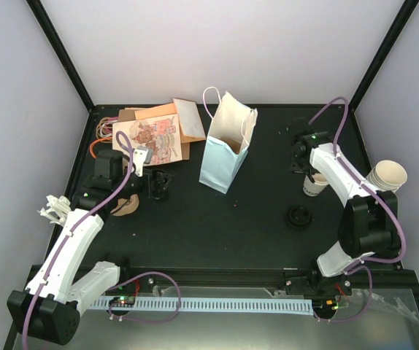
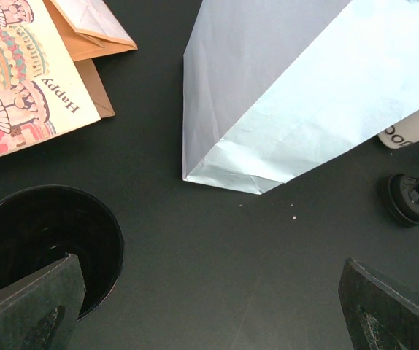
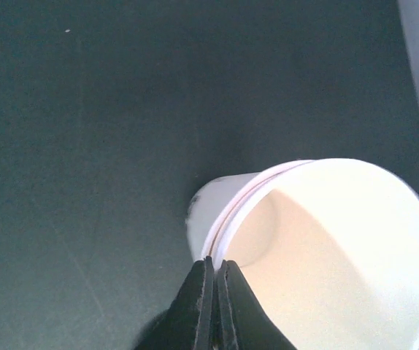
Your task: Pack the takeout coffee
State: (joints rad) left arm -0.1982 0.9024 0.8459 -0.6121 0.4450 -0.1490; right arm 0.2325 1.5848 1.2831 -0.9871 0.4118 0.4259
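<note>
surface [image 1: 195, 240]: black, carries everything.
bag [image 1: 223, 157]: pale blue paper, upright, mouth open, in the middle.
cards [image 1: 155, 135]: a printed card on tan envelopes, far left corner.
left gripper [image 2: 209, 292]: spread wide, holding nothing, left of the bag.
right gripper [image 3: 216, 273]: pinched onto the rim of a lidless cup [image 3: 326, 240], far right.
lid [image 1: 299, 216]: black, on the surface, right of the bag, near the right gripper, untouched.
</note>
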